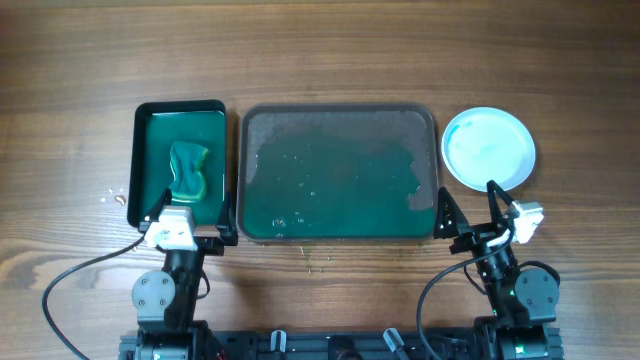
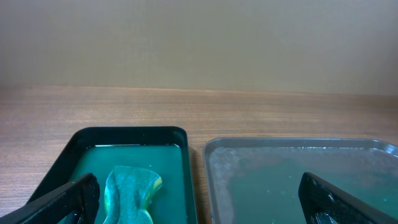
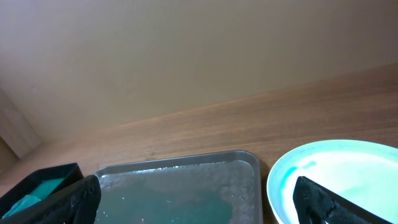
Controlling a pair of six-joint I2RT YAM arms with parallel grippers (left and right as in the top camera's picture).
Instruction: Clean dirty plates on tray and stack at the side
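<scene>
The 2 arms sit low, side by side and well apart. The left arm (image 1: 165, 285) reaches forward from its base with a slight rightward lean. Its jaws are spread fully wide and empty, the dark fingers (image 2: 68, 199) level. The right arm (image 1: 512, 275) angles forward and leftward. Its jaws are equally wide, fingers (image 3: 323, 202) gripping nothing.
</scene>
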